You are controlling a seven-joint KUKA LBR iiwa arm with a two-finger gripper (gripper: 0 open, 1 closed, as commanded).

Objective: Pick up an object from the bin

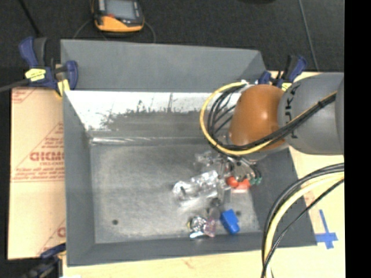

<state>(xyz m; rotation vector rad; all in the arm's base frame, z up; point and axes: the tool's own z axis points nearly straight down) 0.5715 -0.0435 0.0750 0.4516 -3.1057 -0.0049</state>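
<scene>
Silver crumpled foil (191, 188) lies just beside your gripper (224, 181), near a red piece (236, 183); you can't tell whether it's open or closed.

one camera high above the gripper (224, 183), looking down and slightly sideways, whole bin (75, 172) in frame around it, arm (313, 117) entering from the right

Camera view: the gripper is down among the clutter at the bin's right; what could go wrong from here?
The gripper sits between a crumpled shiny wrapper and a small red thing lying close together, so it may catch both or neither. The wrapper looks flimsy and might slip free on lifting. The blue block nearby could get nudged.
</scene>
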